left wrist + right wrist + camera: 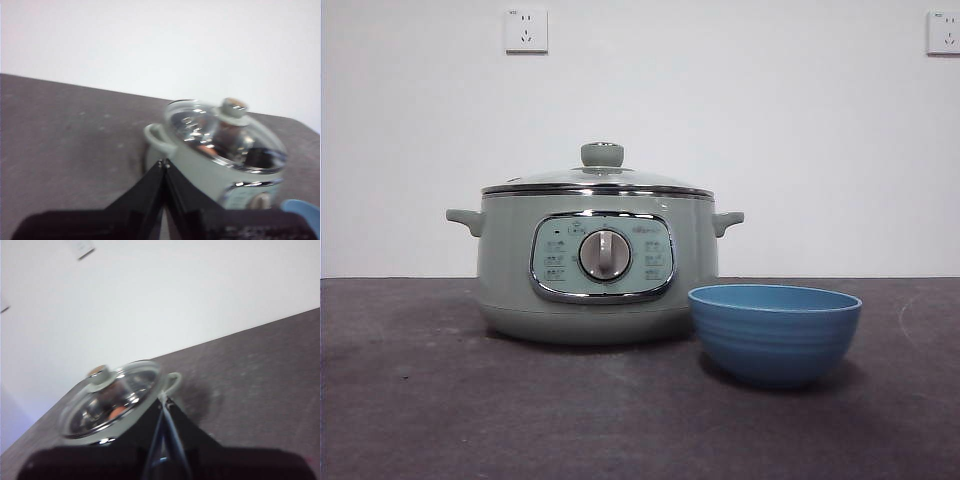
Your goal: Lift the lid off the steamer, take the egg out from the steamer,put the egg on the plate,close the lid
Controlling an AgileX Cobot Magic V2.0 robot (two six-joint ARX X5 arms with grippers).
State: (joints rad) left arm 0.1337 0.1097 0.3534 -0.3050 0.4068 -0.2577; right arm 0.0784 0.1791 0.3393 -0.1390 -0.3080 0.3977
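The sage-green steamer sits with its domed glass lid on, beside the ribbed blue plate. Both the left gripper and the right gripper have their jaws pressed together, holding nothing.

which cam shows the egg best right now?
Right wrist view: the egg shows as an orange patch through the glass lid. Left wrist view gives only a blurred orange hint. Front view hides it inside the steamer.
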